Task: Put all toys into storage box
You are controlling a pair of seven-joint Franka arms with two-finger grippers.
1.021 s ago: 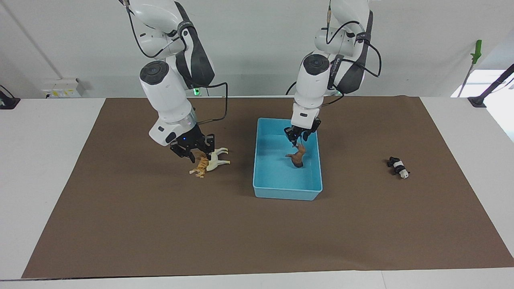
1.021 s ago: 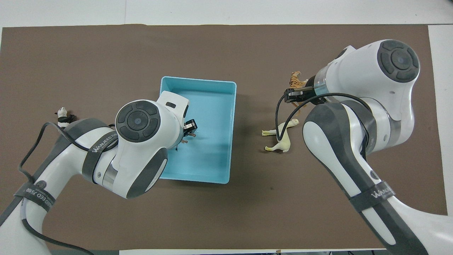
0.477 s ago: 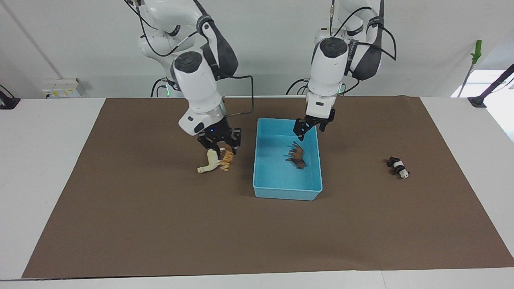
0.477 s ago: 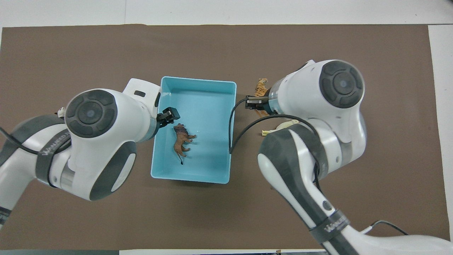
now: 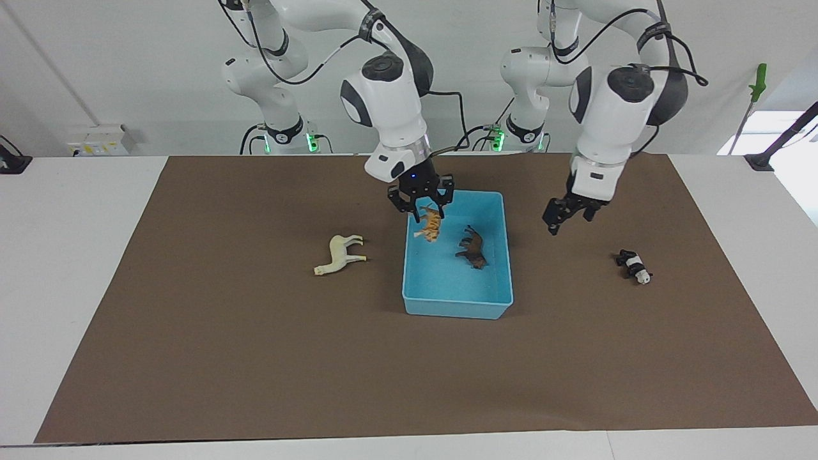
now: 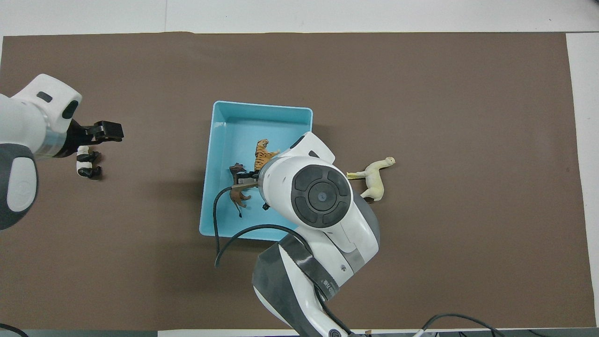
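Orange and striped, the tiger (image 5: pixel 432 225) hangs clenched between the fingers of the right gripper (image 5: pixel 422 203), which is raised over the corner of the light blue storage box (image 5: pixel 501 300) nearest the robots, on the right arm's side. In the overhead view the tiger (image 6: pixel 262 154) shows over the inside of the box, just past the right arm's wrist. The brown lion (image 5: pixel 472 248) lies on the box floor beside it, apart from the gripper and touched by nothing.

The left gripper (image 5: pixel 563 214) hovers above the brown mat (image 5: pixel 255 358), between the storage box and the panda (image 5: pixel 634 266). Its fingers are spread wide apart and hold nothing. From overhead its tips (image 6: pixel 106 131) appear close to the panda (image 6: pixel 87 163), but the facing view shows the gripper well above the mat and clear of the toy. The panda lies on its side toward the left arm's end of the table, well apart from the box.

The cream-white horse (image 5: pixel 339 253) lies on the mat near the box, toward the right arm's end, untouched.
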